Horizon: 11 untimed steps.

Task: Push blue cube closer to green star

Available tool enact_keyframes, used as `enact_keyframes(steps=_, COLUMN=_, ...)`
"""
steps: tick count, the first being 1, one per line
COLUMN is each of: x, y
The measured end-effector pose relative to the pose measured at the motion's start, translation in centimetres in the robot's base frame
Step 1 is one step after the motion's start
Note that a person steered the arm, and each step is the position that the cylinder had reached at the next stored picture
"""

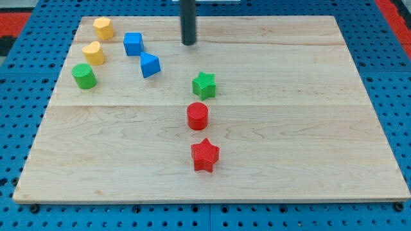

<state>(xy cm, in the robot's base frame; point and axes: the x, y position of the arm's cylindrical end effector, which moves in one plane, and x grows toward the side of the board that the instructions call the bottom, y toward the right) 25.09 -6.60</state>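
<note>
The blue cube [133, 43] sits at the board's upper left. The green star [204, 85] lies near the board's middle, to the right of and below the cube. My tip [189, 43] rests on the board at the view's top centre, to the right of the blue cube and above the green star, touching neither. A second blue block, wedge-like [149, 65], lies between the cube and the star, just below and right of the cube.
A yellow block [103, 28] and a second yellow block [94, 52] stand at the upper left, with a green cylinder [84, 76] below them. A red cylinder [198, 116] and a red star [205, 155] lie below the green star. The wooden board [308, 128] rests on a blue pegboard.
</note>
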Motion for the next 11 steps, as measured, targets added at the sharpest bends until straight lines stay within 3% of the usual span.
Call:
enact_keyframes(steps=2, x=-1.7, y=-15.3)
enact_keyframes(steps=3, x=2.5, y=-13.7)
enact_keyframes(steps=5, x=4.3, y=-1.3)
enact_keyframes(steps=7, x=1.9, y=0.1)
enact_keyframes(steps=9, x=6.3, y=3.3)
enact_keyframes(steps=10, x=5.2, y=4.1)
enact_keyframes(steps=11, x=5.2, y=0.7)
